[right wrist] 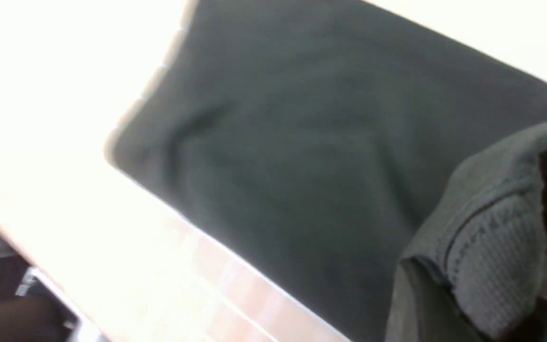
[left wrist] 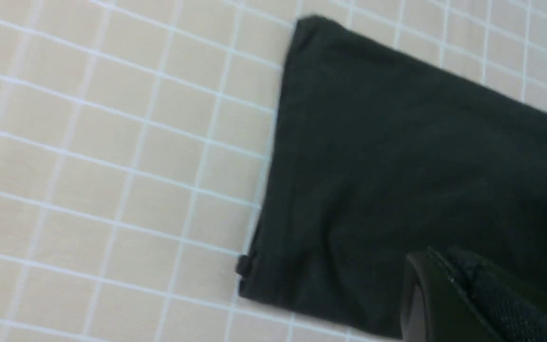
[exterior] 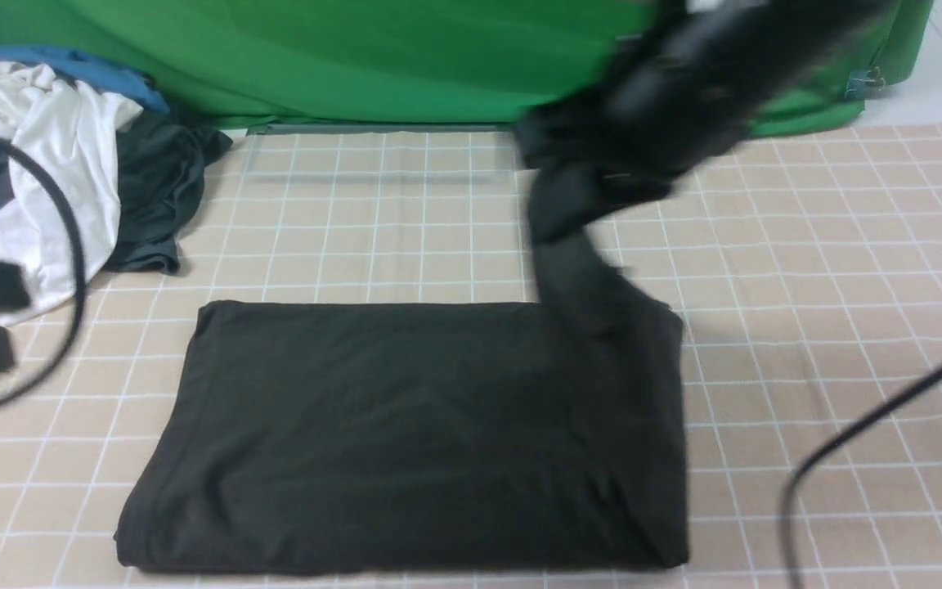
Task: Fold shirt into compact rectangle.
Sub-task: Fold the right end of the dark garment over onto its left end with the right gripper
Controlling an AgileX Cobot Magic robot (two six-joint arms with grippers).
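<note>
Cloth from the far right corner of the shirt [exterior: 405,425] hangs pinched in my right fingers [exterior: 594,176], raised above the counter [exterior: 831,278] so that this strip rises clear while the rest lies flat. The body of the shirt is already a broad rectangle in the middle of the counter, its layers stacked and fairly smooth. In the right wrist view a ribbed cuff [right wrist: 492,247] shows in the pinched bunch, so I judge this is a sleeve end, lifted so it can be laid across the rectangle rather than left trailing. My left fingers [left wrist: 449,304] are clenched on nothing and held off to the left of the shirt, out of the way. The heap of white, blue and dark clothes [exterior: 54,164] sits at the far left, apart from the shirt. The soft sleeve may twist or bunch as it is laid down.
</note>
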